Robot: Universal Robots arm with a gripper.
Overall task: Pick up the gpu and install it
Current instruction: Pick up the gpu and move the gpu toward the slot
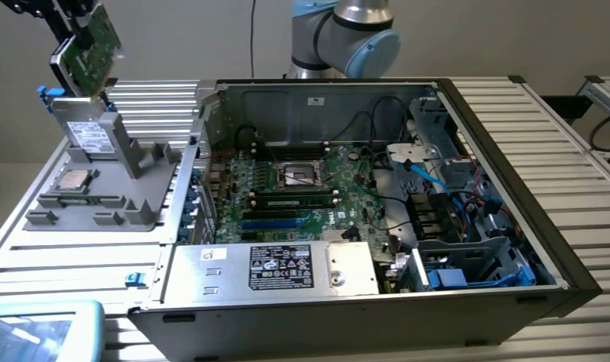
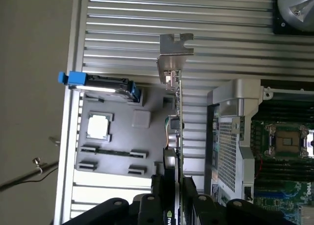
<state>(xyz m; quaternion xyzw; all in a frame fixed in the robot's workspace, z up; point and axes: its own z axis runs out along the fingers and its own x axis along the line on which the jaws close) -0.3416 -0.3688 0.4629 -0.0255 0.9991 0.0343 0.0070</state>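
Closest in the wrist view, the fingers (image 2: 158, 190) of the gripper (image 2: 174, 185) were clenched on the gpu (image 2: 178, 117). The card was seen edge-on, its silver bracket (image 2: 174, 53) at the far end. It hung in the air above the grey parts tray (image 2: 147, 151), not touching it. Farther off on the ribbed counter (image 1: 576, 136), the open computer case (image 1: 295, 102) sat beside the tray, toward the exterior view's right.
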